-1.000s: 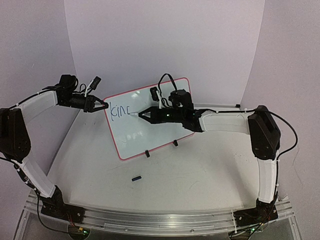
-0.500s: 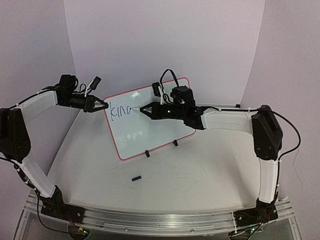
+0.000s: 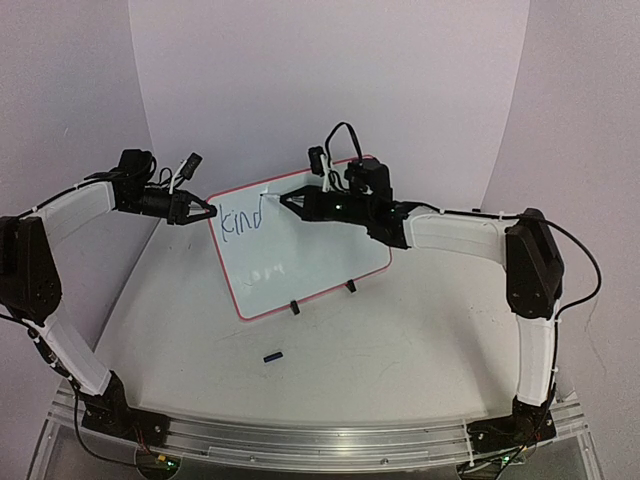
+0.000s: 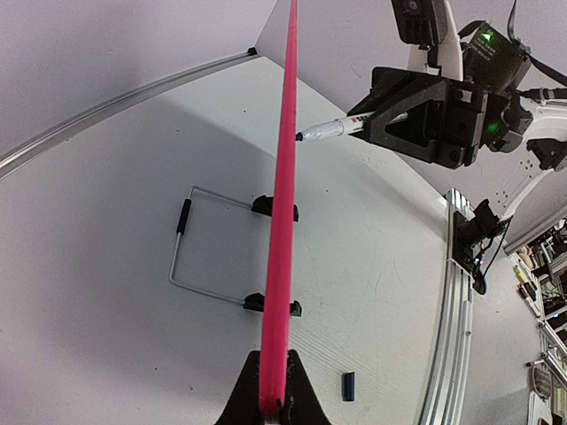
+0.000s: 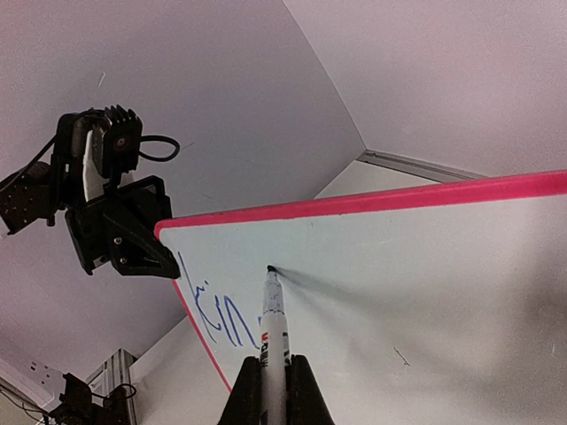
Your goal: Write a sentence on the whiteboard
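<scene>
The whiteboard (image 3: pixel 300 260) stands tilted on its two black feet (image 3: pixel 294 306) near the middle of the table (image 3: pixel 400 350). The left gripper (image 3: pixel 207 211) pinches the board's upper left corner. From the left wrist, the red rim (image 4: pixel 282 221) runs edge-on straight out from between that gripper's closed-in fingers (image 4: pixel 301 407). The right gripper (image 5: pixel 273 363) clamps a marker pen (image 5: pixel 272 323) between its two fingers, with the pen pointing forward past the fingertips. The pen's tip touches the white surface just below the top rim, just right of the blue letters (image 3: pixel 240 219), which read "kind". A small dark cap (image 3: pixel 272 356) lies on the table in front of the board, well apart from both grippers.
</scene>
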`<state>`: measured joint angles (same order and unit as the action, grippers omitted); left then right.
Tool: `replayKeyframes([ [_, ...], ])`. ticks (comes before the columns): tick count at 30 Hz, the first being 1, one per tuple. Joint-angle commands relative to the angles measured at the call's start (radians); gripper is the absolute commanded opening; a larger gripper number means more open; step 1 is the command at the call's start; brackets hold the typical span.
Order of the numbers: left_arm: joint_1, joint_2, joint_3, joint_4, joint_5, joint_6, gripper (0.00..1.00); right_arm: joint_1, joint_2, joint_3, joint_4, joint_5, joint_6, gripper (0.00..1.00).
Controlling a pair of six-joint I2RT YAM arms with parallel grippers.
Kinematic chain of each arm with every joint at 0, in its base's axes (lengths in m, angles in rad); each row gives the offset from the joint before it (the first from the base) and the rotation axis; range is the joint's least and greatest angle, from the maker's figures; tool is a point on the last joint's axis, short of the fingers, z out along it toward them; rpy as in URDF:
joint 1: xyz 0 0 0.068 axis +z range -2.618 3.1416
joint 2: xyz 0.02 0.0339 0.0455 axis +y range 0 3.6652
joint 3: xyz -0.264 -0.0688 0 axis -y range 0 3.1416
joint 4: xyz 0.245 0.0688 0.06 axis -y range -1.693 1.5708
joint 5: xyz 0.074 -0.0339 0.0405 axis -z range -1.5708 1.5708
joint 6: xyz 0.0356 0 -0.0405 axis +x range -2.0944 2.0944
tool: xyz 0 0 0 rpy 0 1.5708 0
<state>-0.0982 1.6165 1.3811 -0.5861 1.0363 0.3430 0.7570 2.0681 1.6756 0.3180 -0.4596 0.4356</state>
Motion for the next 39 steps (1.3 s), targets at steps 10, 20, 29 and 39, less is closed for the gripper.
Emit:
replayKeyframes([
  [10, -0.008, -0.018, 0.018, -0.044, -0.041, 0.046, 0.0, -0.005, 0.005, -0.067, 0.022, -0.025, 0.016, 0.0],
  [20, -0.007, -0.016, 0.018, -0.044, -0.041, 0.045, 0.0, -0.005, -0.045, -0.158, 0.022, 0.021, 0.006, 0.0],
  [29, -0.008, -0.017, 0.018, -0.044, -0.042, 0.045, 0.0, -0.005, -0.117, -0.17, 0.061, -0.017, -0.005, 0.0],
  [39, -0.007, -0.018, 0.018, -0.045, -0.043, 0.045, 0.0, -0.005, -0.103, -0.148, 0.087, -0.032, 0.005, 0.0],
])
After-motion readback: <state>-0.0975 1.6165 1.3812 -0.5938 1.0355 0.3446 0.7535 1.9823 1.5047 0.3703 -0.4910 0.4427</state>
